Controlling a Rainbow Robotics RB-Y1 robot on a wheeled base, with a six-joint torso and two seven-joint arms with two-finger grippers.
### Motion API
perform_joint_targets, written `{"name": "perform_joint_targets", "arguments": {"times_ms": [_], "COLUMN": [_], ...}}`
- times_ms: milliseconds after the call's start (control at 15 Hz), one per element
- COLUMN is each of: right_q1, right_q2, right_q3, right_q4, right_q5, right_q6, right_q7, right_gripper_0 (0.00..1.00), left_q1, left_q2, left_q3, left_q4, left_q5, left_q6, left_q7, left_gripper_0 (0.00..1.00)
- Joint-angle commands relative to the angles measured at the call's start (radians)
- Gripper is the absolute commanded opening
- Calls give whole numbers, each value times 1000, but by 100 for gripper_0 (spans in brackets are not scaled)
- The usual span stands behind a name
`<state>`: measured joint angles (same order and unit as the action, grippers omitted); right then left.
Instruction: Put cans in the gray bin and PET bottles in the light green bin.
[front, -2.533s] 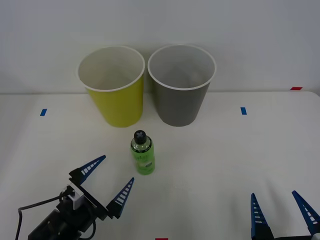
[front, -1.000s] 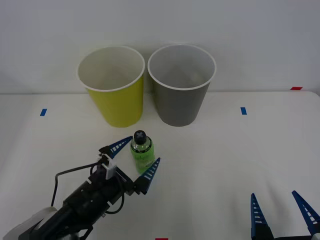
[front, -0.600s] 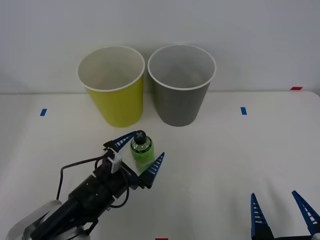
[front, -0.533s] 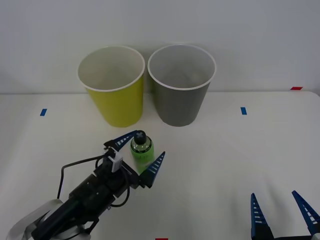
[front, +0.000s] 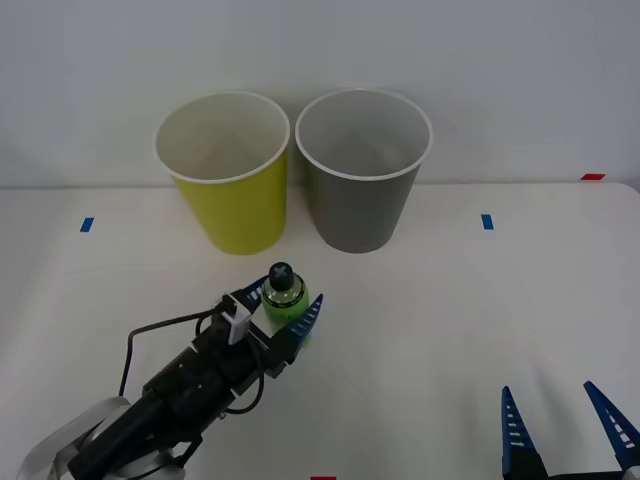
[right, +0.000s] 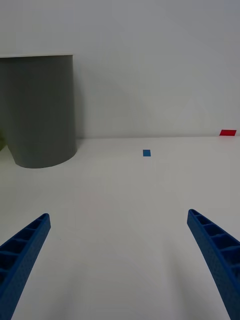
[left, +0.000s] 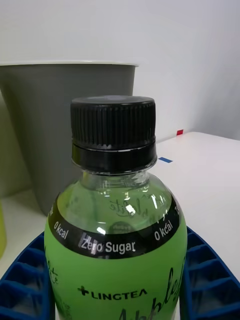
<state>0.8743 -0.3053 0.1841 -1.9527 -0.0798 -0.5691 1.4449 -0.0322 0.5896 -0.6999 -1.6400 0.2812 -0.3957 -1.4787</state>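
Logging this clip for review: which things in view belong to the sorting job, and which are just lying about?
Belongs to the job:
green bottle, upright, left gripper shut on it
yellow-green bin
gray bin
right gripper, open, idle near the table's front edge

Just lying about:
blue tape marks
red tape mark

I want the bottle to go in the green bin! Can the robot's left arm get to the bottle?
Yes, it looks so. The left gripper already has its blue fingers closed around the bottle, which stands upright on the table before the light green bin.
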Motion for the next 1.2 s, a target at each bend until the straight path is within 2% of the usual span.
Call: {"name": "perform_joint_targets", "arguments": {"times_ms": [67, 333, 667, 933, 1133, 1200], "right_q1": [0, 0, 0, 0, 0, 0], "right_q2": [0, 0, 0, 0, 0, 0], "right_q3": [0, 0, 0, 0, 0, 0], "right_q4": [0, 0, 0, 0, 0, 0], "right_q5": [0, 0, 0, 0, 0, 0], "right_q6": [0, 0, 0, 0, 0, 0], "right_q7": [0, 0, 0, 0, 0, 0], "right_gripper_0": [95, 95, 95, 95, 95, 95], "left_q1": [1, 31, 255, 388, 442, 445], "left_q2": [4, 27, 79, 99, 93, 90], "left_q3": [-4, 5, 184, 381, 488, 513], "left_q4": [-1, -41, -446, -791, -957, -978], "left_q5": [0, 0, -28, -30, -16, -8], "left_q6": [0, 18, 374, 726, 905, 937], "left_q7": [0, -2, -18, -41, -54, -57], "left_gripper_0": [0, 0, 0, 0, 0, 0]}}
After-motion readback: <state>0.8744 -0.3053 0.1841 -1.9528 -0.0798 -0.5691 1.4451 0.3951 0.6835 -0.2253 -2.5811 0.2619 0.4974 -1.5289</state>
